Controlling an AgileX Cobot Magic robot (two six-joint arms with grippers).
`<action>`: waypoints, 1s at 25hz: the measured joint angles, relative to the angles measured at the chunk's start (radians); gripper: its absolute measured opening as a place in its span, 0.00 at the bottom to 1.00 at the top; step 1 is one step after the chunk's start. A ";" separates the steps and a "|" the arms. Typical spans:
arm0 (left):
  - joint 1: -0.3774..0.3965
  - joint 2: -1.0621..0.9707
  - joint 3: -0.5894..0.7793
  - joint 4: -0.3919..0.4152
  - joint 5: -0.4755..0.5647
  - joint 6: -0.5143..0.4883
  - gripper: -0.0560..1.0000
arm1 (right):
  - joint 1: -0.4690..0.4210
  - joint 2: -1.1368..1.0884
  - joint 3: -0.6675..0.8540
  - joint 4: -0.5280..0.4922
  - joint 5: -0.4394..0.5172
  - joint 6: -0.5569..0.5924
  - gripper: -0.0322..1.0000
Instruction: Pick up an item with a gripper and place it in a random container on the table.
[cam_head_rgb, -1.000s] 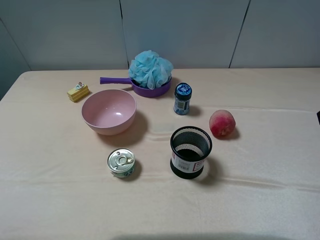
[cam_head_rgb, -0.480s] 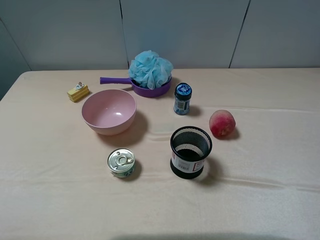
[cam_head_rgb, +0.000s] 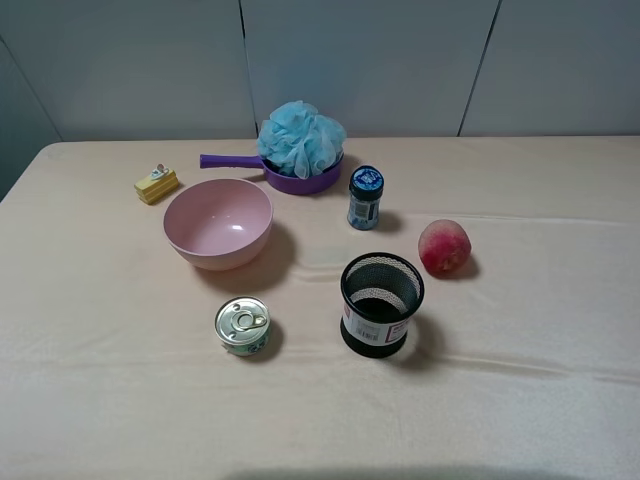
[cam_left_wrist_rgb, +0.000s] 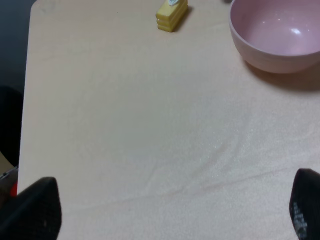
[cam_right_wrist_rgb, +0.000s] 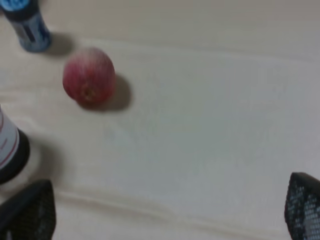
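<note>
The light-blue bath pouf sits in the purple frying pan at the back middle of the beige-pink table. The pan's handle points left. Neither arm shows in the exterior high view. My left gripper is open and empty, hovering over bare cloth near the pink bowl. My right gripper is open and empty, over bare cloth near the peach. Pouf and pan are out of both wrist views.
A pink bowl, a yellow cake-shaped toy, a tin can, a black mesh cup, a blue-capped bottle and a peach stand on the table.
A dark sliver of the right arm at the right edge of the exterior high view one second ago is gone. Nothing on the table has moved.
</note>
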 joint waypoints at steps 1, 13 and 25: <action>0.000 0.000 0.000 0.000 0.000 0.000 0.92 | 0.000 -0.017 0.000 0.000 0.000 0.000 0.70; 0.000 0.000 0.000 0.000 0.000 0.000 0.92 | 0.000 -0.205 0.017 0.000 0.012 -0.022 0.70; 0.000 0.000 0.000 0.000 0.000 0.000 0.92 | 0.000 -0.207 0.017 0.000 0.013 -0.022 0.70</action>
